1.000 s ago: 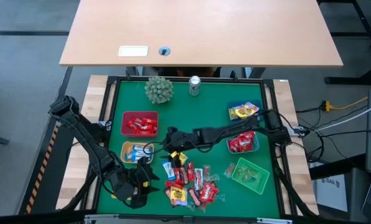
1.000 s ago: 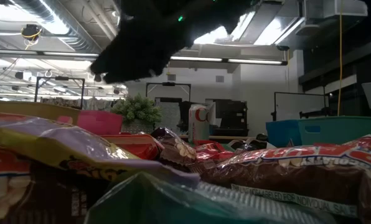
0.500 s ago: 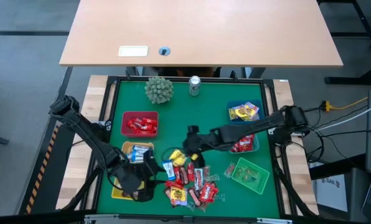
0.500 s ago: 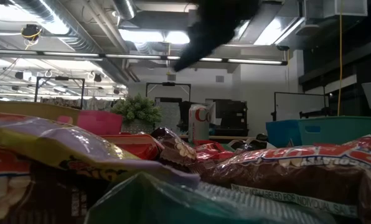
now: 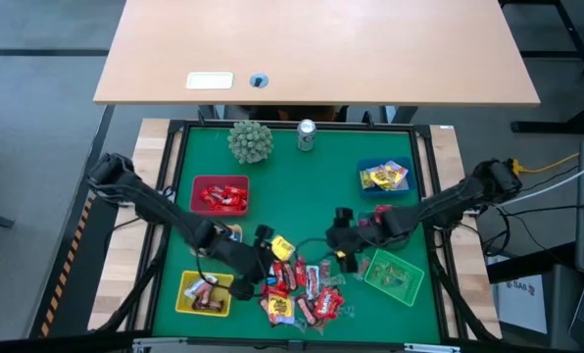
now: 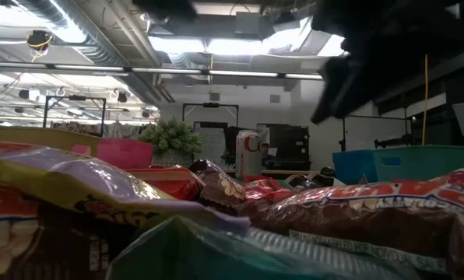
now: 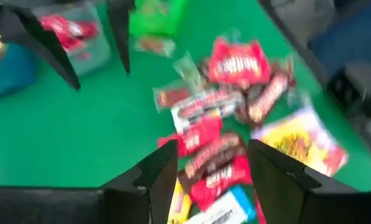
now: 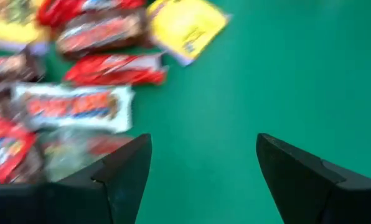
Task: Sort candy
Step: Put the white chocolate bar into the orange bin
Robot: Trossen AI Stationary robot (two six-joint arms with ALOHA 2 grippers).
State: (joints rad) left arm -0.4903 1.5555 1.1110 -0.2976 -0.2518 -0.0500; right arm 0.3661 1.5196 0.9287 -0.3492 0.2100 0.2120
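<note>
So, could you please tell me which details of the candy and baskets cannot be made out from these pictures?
- Low view: the close brown wrapped candy blocks most of the table; only the rim of the teal plastic basket shows.
- Left wrist view: motion blur makes the red wrapped candy print unreadable.
- Right wrist view: pile blurred and cut by the edge.
- High view: contents of the yellow plastic basket too small to identify; the left end effector covers part of the pile.

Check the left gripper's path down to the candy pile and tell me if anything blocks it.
Nothing visible blocks it. The left gripper is open right above the candy pile, with red wrappers showing between its fingers. The right gripper is open too, off to the pile's side above bare green mat.
</note>
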